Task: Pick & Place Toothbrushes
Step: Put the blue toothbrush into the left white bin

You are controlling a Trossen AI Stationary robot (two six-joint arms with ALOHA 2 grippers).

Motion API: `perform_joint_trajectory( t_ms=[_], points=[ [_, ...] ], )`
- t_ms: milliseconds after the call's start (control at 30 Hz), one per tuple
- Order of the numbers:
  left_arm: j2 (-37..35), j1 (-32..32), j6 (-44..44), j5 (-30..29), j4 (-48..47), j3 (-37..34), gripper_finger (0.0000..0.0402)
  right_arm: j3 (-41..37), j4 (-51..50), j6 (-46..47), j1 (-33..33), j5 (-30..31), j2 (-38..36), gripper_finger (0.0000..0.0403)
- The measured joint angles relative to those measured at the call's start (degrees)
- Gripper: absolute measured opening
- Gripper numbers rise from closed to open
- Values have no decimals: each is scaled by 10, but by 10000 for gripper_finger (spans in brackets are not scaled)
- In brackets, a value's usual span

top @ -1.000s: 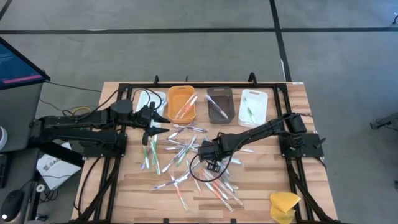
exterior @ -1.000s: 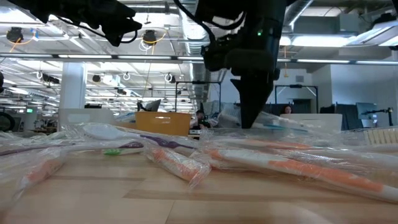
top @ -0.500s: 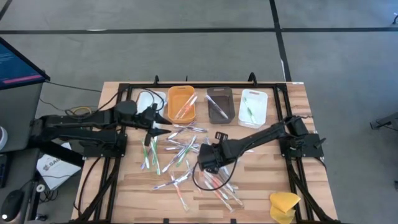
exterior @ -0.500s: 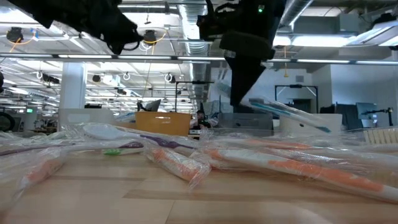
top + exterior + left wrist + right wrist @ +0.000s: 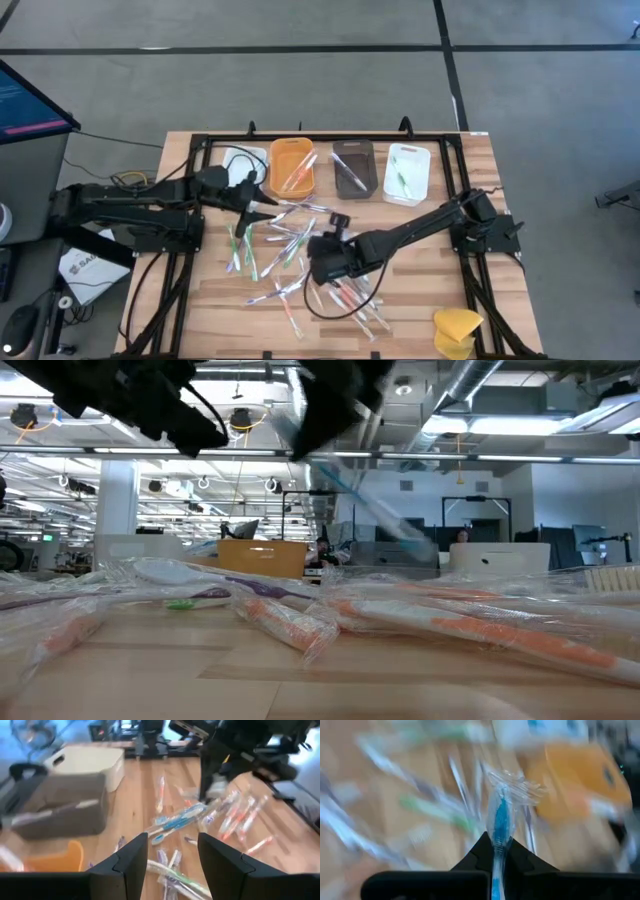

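Note:
Many wrapped toothbrushes lie scattered on the wooden table's middle. One blue toothbrush in a clear wrapper is up in the air, with my right gripper shut on it above the pile. In the low view this brush slants down from the dark gripper. My left gripper hovers open above the pile's left side, its fingers apart with nothing between them. My right gripper pinches the blue toothbrush's wrapped handle between its two fingertips. The fingers lie along the brush, and most of its length sticks out past them, with crinkled wrapper at the far end. The brush is lifted clear of the table and tilted.
Four small trays stand in a row at the table's far side: white, orange, brown, white. A yellow sponge-like lump sits at the near right corner. Black frame rails border the table.
My right gripper has risen from the pile with the blue toothbrush, moved toward the table's left edge and turned its wrist. The brush, first level near the table, is now lifted clear and slanted. My left gripper has sunk a little toward the pile.

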Motion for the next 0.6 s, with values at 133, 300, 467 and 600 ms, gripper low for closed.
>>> perform_joint_trajectory(
  t_ms=[133, 300, 467, 600],
  points=[
    [0, -20, 81, 90, 18, -6, 164, 0, 141, -111, 20, 2, 0, 4],
    [1, -48, 86, 106, 107, -39, 155, 2, 219, -181, 53, 16, -31, 4],
    [16, -73, 58, 102, 290, -94, 148, 0, 283, -248, 62, 28, -41, 4],
    [63, -100, 74, 85, 407, -125, 145, 0, 334, -295, 62, 27, -41, 4]
  ],
)
